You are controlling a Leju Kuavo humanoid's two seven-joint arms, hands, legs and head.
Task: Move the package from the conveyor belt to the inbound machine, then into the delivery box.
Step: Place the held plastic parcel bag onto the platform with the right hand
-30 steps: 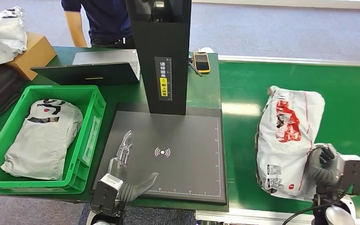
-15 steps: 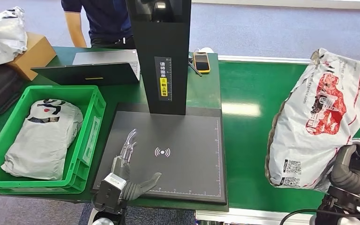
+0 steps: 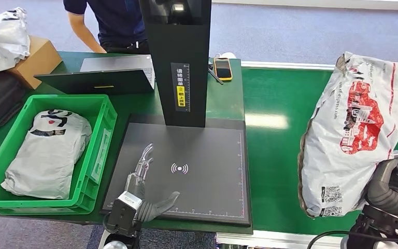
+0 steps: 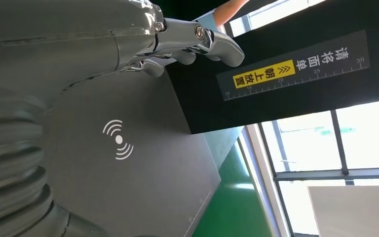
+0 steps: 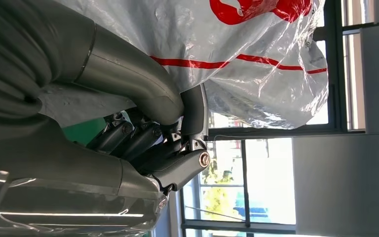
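Above green conveyor belt [image 3: 280,155], right hand [image 3: 394,184] grips upright package [image 3: 355,129].

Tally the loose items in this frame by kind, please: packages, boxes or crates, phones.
Plastic mailer packages: 3 (one held by the right hand at, one in the crate, one at back left)
Green crate: 1
Cardboard box: 1
Phone: 1
Total: 6
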